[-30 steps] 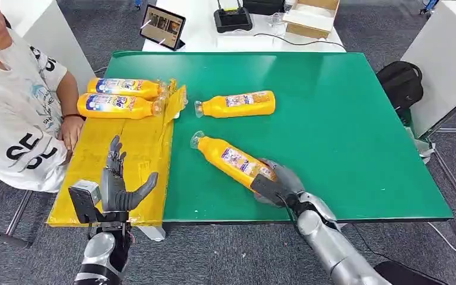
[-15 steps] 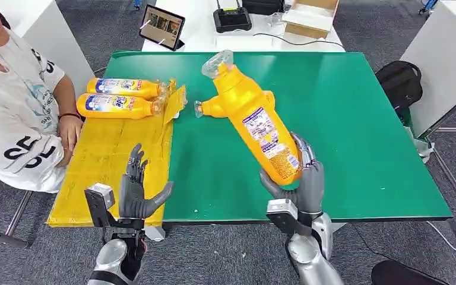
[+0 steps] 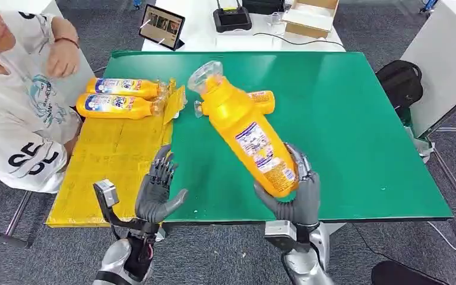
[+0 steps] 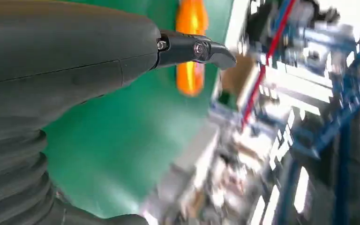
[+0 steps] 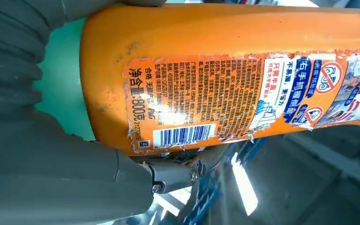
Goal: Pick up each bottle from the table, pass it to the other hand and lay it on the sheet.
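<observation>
My right hand (image 3: 294, 193) grips the base of an orange bottle (image 3: 244, 130) with a clear cap, held up over the green table (image 3: 344, 113) and leaning to the left; its label fills the right wrist view, bottle (image 5: 225, 75). My left hand (image 3: 157, 193) is open with fingers spread, raised at the table's near edge beside the yellow sheet (image 3: 116, 160). Two orange bottles (image 3: 122, 98) lie on the sheet's far end. Another bottle (image 3: 261, 101) lies on the table, partly hidden behind the held one; the blurred left wrist view shows a bottle (image 4: 190, 51).
A person in a white shirt (image 3: 18, 113) sits at the left by the sheet, one hand raised. A tablet (image 3: 162, 27), a black device and a cardboard box stand on the white table beyond. A black bag (image 3: 401, 80) lies at the right.
My right hand lifted the bottle off the table and now holds it up, shifted slightly left. My left hand has moved right toward it. The person's hand rose from the sheet.
</observation>
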Controlling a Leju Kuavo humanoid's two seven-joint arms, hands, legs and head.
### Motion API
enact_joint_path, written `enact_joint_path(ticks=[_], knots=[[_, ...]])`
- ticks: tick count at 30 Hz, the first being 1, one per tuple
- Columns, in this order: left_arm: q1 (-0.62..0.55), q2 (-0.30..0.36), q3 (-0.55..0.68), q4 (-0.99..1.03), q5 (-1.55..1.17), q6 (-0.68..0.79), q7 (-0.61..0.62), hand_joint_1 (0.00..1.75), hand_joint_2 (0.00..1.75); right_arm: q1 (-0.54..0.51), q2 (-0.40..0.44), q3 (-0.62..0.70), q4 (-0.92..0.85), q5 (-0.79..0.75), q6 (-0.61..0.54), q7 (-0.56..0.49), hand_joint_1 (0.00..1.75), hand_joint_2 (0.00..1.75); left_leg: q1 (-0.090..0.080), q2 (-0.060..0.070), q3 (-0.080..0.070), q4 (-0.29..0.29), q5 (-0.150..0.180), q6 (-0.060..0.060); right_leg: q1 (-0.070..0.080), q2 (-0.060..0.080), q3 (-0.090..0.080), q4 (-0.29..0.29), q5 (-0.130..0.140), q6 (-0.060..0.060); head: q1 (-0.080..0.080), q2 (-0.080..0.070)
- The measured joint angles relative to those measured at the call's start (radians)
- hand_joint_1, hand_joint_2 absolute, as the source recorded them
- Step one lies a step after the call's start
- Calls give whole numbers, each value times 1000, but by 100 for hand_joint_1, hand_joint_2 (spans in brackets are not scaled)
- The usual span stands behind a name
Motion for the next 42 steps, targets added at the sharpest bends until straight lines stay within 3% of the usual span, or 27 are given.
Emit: enact_joint_path(ticks=[16,30,31,32,36,37,38,42], knots=[[-2,0,-83,-9,207,-135,94,0,175,2,43,166,235,56,87,-7,175,175,0,0,0,0,0,0,0,0,0,0,0,0,0,0],[-1,1,-82,43,254,-174,103,0,175,-74,62,243,426,51,180,3,175,175,0,0,0,0,0,0,0,0,0,0,0,0,1,0],[-1,2,-82,47,254,-176,103,21,175,-77,62,245,434,47,186,3,175,175,0,0,0,0,0,0,0,0,0,0,0,0,0,0],[-1,3,-82,50,251,-179,102,84,175,-79,62,247,440,44,190,3,175,175,0,0,0,0,0,0,0,0,0,0,0,0,1,0],[-2,7,-82,64,212,-180,81,84,175,-85,62,251,461,32,203,7,175,175,0,1,0,0,0,0,0,0,-1,0,0,0,0,0],[-2,9,-82,67,205,-177,76,166,175,-86,62,251,465,29,207,10,175,175,0,1,0,0,0,0,0,0,-1,0,0,0,0,0],[-1,9,-82,69,201,-175,74,175,175,-86,62,251,467,29,210,12,175,175,0,1,0,0,0,0,0,0,-1,0,0,0,0,0],[-2,11,-82,69,195,-172,72,175,175,-88,63,251,473,29,211,15,175,175,0,1,0,0,0,0,0,0,-1,0,0,0,0,0]])
